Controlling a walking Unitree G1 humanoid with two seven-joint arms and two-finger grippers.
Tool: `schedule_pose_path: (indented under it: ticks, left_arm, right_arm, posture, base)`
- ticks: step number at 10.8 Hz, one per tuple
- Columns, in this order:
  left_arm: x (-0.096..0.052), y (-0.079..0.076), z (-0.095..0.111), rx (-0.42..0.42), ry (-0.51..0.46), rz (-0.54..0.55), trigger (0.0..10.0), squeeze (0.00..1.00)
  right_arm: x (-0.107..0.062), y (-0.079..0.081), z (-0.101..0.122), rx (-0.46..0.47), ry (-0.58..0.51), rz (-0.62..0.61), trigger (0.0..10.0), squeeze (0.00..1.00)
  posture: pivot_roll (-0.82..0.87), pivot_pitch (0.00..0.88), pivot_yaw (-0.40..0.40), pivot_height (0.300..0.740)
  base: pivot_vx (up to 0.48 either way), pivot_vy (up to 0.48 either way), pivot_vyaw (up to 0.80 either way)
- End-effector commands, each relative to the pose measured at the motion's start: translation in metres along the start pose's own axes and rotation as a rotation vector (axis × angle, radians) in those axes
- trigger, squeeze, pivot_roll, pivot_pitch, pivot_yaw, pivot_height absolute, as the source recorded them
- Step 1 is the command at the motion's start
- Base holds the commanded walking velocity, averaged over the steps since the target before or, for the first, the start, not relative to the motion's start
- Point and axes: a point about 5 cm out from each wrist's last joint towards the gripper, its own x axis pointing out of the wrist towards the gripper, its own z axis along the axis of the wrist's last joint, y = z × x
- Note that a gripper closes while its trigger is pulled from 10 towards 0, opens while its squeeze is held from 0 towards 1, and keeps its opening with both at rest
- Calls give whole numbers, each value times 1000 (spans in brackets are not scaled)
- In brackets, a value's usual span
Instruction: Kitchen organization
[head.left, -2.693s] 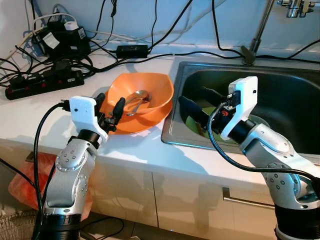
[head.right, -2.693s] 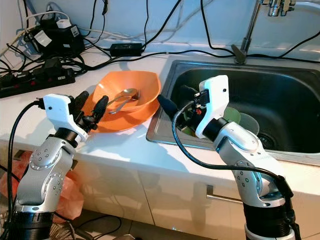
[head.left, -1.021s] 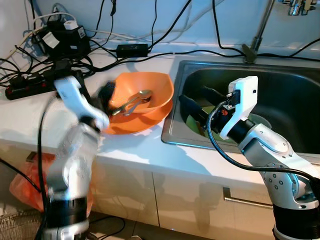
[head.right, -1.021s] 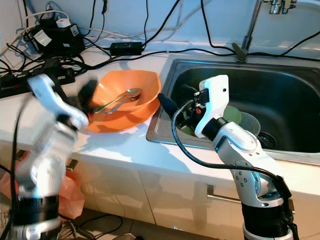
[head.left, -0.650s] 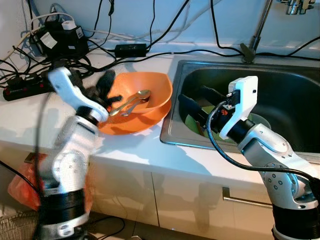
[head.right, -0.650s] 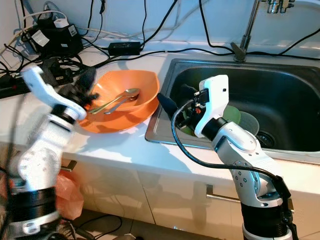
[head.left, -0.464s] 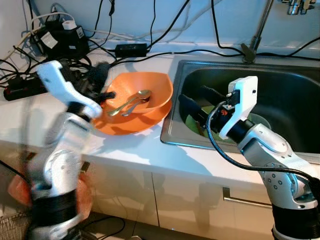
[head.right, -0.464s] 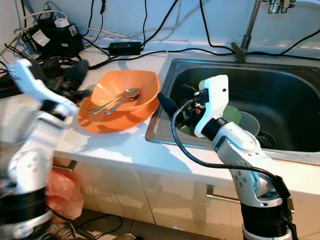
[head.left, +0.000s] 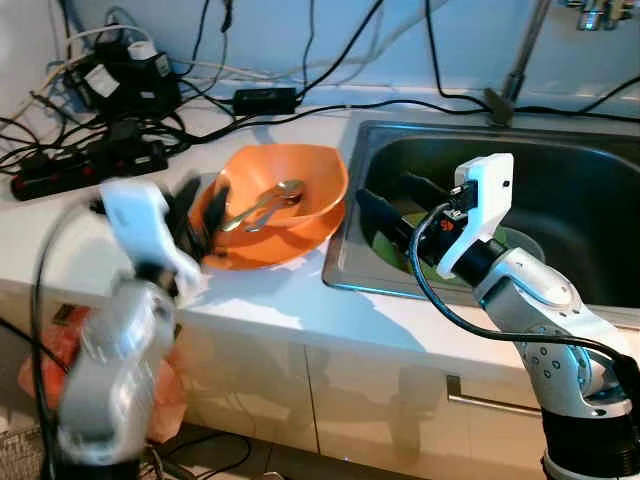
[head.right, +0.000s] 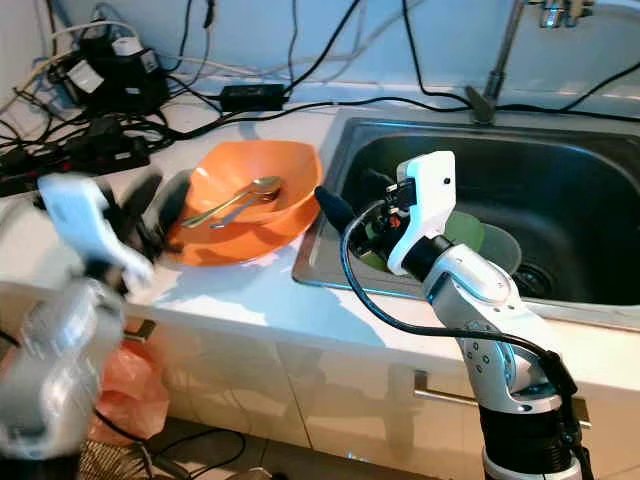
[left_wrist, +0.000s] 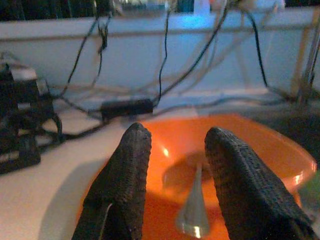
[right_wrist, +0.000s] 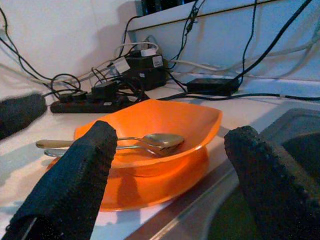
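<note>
**A:** Starting nearest us and taking the orange bowl as the anchor, what is happening?

**B:** The left gripper is hanging at the bowl's near-left rim, blurred in the head views. Its fingers are standing a moderate gap apart with nothing between them. In the left wrist view they are framing the bowl, so it is pointing straight at it.

**A:** And the bowl itself?

**B:** It is sitting on an orange plate on the white counter, just left of the sink, almost touching the steel rim. A spoon and a fork are lying inside it, handles pointing toward the left gripper.

**A:** The other arm?

**B:** The right gripper is hovering to the right of the bowl, over the sink's left edge, spread wide and empty. Below it, green plates are lying in the basin.

**A:** Beyond the bowl?

**B:** Power strips and adapters are crowding the back-left of the counter, with cables trailing behind the bowl toward the faucet post.

**A:** What is worrying you?

**B:** I judge three risks. A fast left arm could be knocking the bowl's rim, shoving it into the sink or tipping the cutlery out. A pinch on the thin, sloped rim may be slipping. And any water reaching those live strips would be dangerous.
</note>
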Motion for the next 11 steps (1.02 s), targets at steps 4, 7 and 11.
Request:
schedule_pose_path:
  ticks: [4,7,11]
  left_arm:
    - [-5,2,-18,69,-2,35,10000,1000]
    - [-1,0,-30,61,14,48,10000,1000]
    - [16,0,-35,33,8,66,10000,941]
  right_arm:
    - [2,-1,0,-8,-2,2,10000,0]
    - [3,0,0,-8,-2,7,10000,0]
    - [4,-1,2,-14,-3,3,10000,0]
  posture:
    - [69,27,89,740]
    - [67,29,88,740]
    - [45,31,81,740]
  base:
    - [0,0,0]
    - [0,0,0]
    - [0,0,0]
